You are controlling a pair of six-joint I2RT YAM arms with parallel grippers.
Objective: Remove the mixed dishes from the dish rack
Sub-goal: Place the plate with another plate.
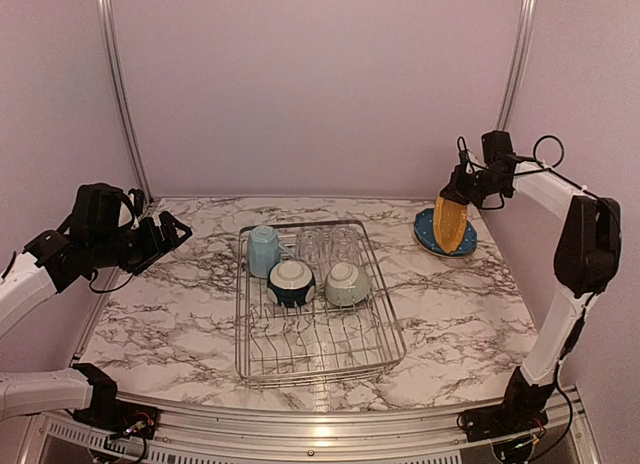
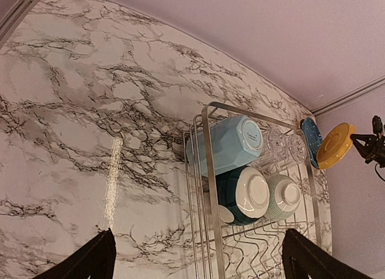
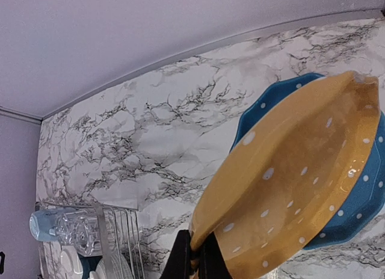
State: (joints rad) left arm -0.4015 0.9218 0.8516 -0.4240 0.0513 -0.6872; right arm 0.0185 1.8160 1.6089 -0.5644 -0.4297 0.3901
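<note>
The dish rack stands mid-table. Along its back are an upside-down light blue mug and two clear glasses. In front of them sit a dark-teal-and-white bowl and a grey-green bowl, both upside down. My right gripper is shut on the rim of a yellow dotted plate, held steeply tilted just over a white-dotted blue plate that lies on the table at the back right. My left gripper hangs open and empty, left of the rack, facing the mug.
The marble table top has a raised metal rail along its near edge. Lilac walls close the back and both sides. The rack's front prongs hold nothing.
</note>
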